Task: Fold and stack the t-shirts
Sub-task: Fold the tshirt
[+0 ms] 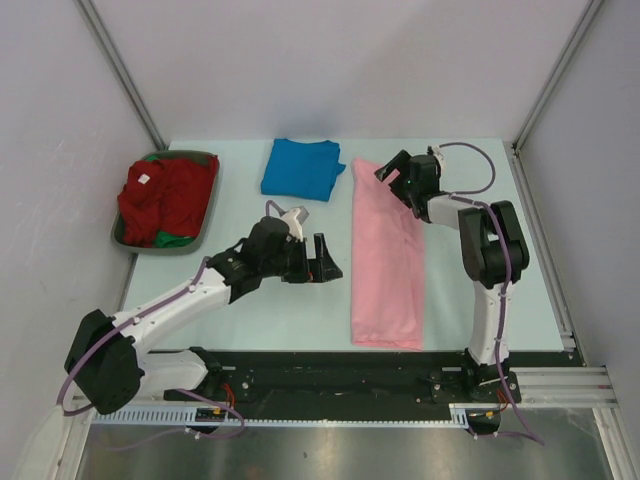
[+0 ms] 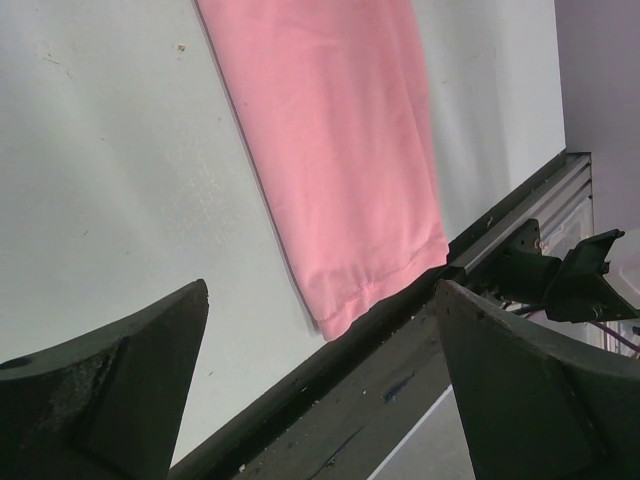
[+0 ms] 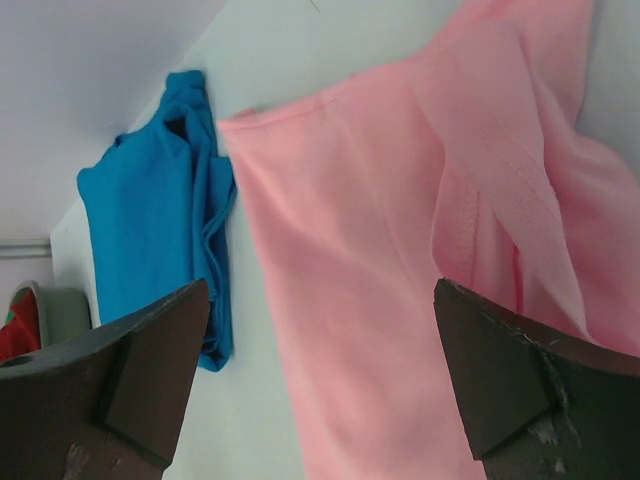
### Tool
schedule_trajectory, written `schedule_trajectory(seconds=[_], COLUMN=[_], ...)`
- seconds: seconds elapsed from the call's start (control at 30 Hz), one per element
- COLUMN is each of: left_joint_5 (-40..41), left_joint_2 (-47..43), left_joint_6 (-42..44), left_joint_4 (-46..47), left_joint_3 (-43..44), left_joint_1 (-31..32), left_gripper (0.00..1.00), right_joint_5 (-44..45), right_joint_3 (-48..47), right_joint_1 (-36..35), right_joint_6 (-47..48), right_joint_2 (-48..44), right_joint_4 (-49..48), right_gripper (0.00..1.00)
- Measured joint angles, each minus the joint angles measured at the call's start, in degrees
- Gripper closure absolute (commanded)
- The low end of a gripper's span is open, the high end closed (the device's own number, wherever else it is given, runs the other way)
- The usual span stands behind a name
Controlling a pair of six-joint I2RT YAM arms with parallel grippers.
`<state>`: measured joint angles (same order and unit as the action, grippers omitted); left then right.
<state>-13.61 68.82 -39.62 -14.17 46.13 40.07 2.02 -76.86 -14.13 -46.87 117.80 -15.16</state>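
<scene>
A pink t-shirt (image 1: pixel 385 262) lies folded into a long narrow strip right of centre, running from the back toward the near edge. Its hem end (image 2: pixel 375 285) shows in the left wrist view, and its upper part (image 3: pixel 400 300) with a rumpled sleeve shows in the right wrist view. A folded blue t-shirt (image 1: pixel 302 168) (image 3: pixel 160 220) rests at the back centre. My left gripper (image 1: pixel 328 262) is open, just left of the pink strip's middle, holding nothing. My right gripper (image 1: pixel 392 175) is open above the strip's far end, also holding nothing.
A grey tray (image 1: pixel 205 205) at the back left holds crumpled red and green garments (image 1: pixel 160 200). The black rail (image 2: pixel 400 400) of the arm bases runs along the near edge. Metal frame posts (image 1: pixel 555 75) stand at the back corners.
</scene>
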Motion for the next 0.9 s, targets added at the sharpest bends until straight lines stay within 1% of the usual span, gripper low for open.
schedule_trajectory(seconds=[0.17,0.33,0.43,0.9], left_joint_5=[-0.15,-0.15,-0.15,-0.22], left_joint_2=[0.44,1.25,1.6,1.7], left_joint_6=[0.02,0.02,0.02,0.02], left_joint_4=[0.2,0.44,0.61,1.68], left_joint_3=[0.0,0.0,0.0,0.0], left_joint_1=[-0.02,-0.02,-0.04,-0.07], left_gripper=[0.0,0.0,0.0,0.0], right_joint_5=[-8.57,-10.73,-9.44,3.39], right_joint_3=[-2.12,-5.35,-5.81,-7.06], right_joint_1=[0.87,0.07,-0.7,-1.99], right_joint_6=[-6.19,-7.28,-6.19,1.22], right_joint_2=[7.5,8.35,8.31,6.29], right_joint_4=[-5.44,-6.01,-5.05,6.05], right_gripper=[0.0,0.0,0.0,0.0])
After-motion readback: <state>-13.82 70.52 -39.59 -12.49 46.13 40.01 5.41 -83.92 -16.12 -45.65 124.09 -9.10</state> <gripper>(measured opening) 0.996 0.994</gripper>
